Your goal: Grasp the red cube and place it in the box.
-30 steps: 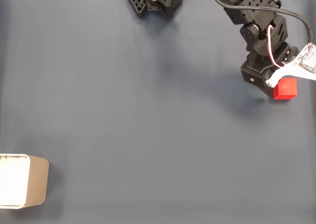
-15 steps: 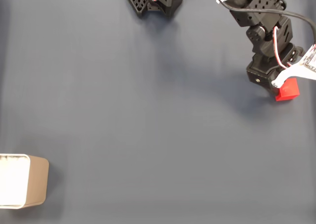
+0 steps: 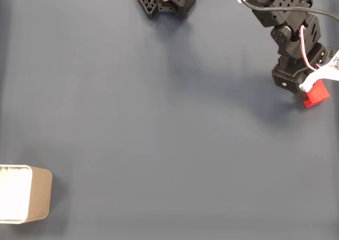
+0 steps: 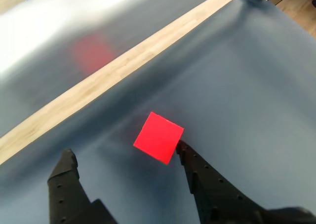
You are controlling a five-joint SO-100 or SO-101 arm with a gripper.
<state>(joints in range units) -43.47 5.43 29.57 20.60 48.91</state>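
Red cube (image 4: 159,137) is not yet grasped: it rests on the dark counter (image 3: 159,123) near the right edge of the fixed view, well apart from the box (image 3: 25,193) at lower left. The gripper (image 4: 126,157) is lowered over it, fingers spread, the right one touching the cube's corner. Grasping, carrying and placing remain.

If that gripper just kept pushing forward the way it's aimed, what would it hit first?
Probably the red cube: in the wrist view it lies just ahead of the open gripper, already touching one fingertip. Beyond it lies dark mat.
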